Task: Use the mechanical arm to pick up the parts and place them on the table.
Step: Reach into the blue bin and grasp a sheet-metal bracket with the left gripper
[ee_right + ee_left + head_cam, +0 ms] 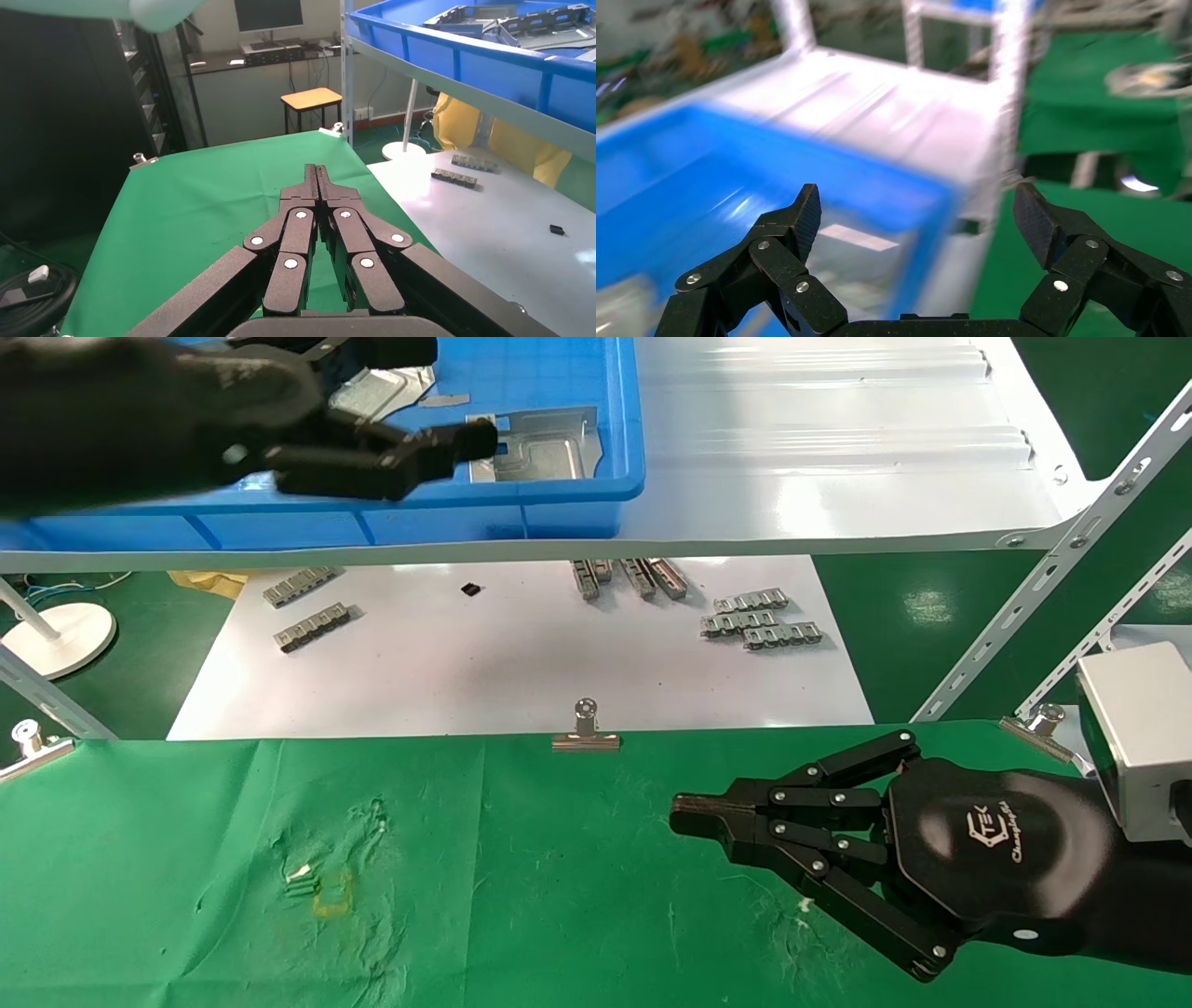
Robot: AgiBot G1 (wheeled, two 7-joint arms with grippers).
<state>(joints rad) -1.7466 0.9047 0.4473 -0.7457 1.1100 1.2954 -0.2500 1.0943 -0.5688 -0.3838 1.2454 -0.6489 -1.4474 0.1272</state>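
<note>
Up in the blue plastic bin [559,495] on the glossy white shelf [819,449] lie the silver stamped sheet-metal parts [545,444], one flat bracket near the bin's right wall and another [377,391] further back, half hidden by the arm. None has reached the green cloth-covered table [466,877] yet, so the task looks to be at its reaching stage

The left glossy black pincer [466,439] hangs over the bin at the head view's far left, its tip just beside the nearer bracket's edge. From the left wrist camera its two finger linkages [800,217] stand wide apart with nothing between them, presumably spread to take the bracket by its folded edge. That camera's scene is smeared, which suggests the arm is in motion

The right black pincer [684,812], with its white logo, is held well above the table near the right front corner, pointing towards the middle. Its fingers [316,182] are pressed together and hold nothing; it seems parked out of the way so the landing area on the cloth is free

Between shelf and table, a white sheet [521,663] carries small grey linked clip strips [759,621] and a tiny black piece [471,589]. A silver binder clip [585,728] grips the table's far edge, likely pinning the cloth flat, and another [28,742] sits at the far left corner
</note>
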